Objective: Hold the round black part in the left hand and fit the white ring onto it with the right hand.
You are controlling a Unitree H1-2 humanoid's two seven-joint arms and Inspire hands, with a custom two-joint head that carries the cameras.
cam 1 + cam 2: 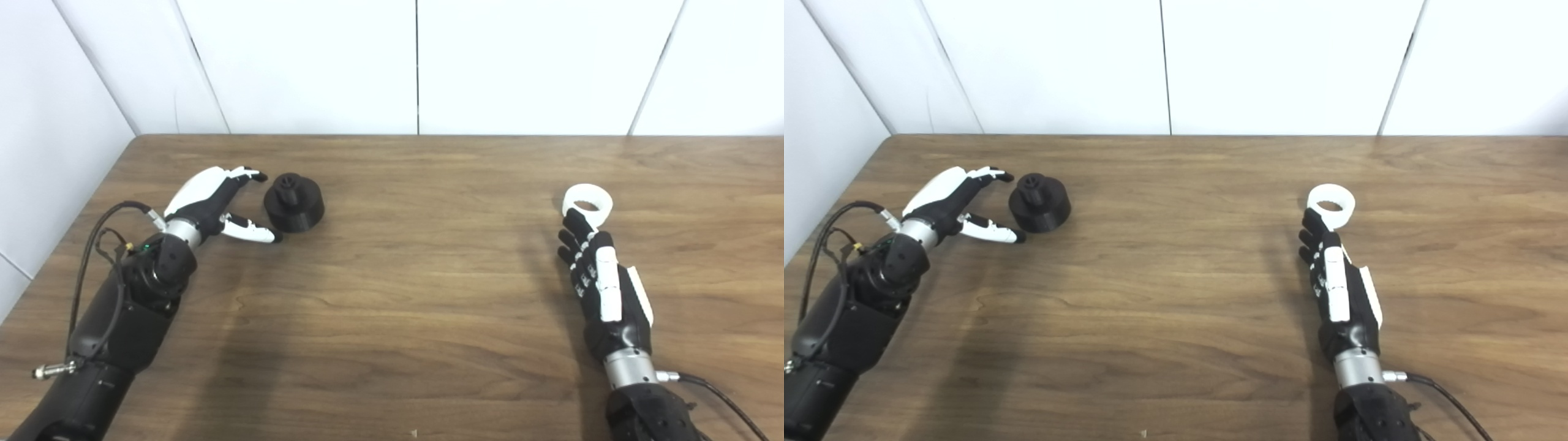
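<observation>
The round black part (294,202) with a small knob on top stands on the wooden table (416,294) at the left. My left hand (217,205) is open just left of it, fingers and thumb spread toward its two sides, close to it but not clasping it. The white ring (588,204) lies flat on the table at the right. My right hand (603,288) is held just in front of it, fingers stretched out, fingertips (572,219) at the ring's near edge. It holds nothing. Both also show in the right eye view: the black part (1040,211) and the ring (1331,206).
White wall panels (416,61) stand along the table's far edge and on the left side. Cables run from both wrists, the left one (92,245) looping above the forearm. Bare wood lies between the two hands.
</observation>
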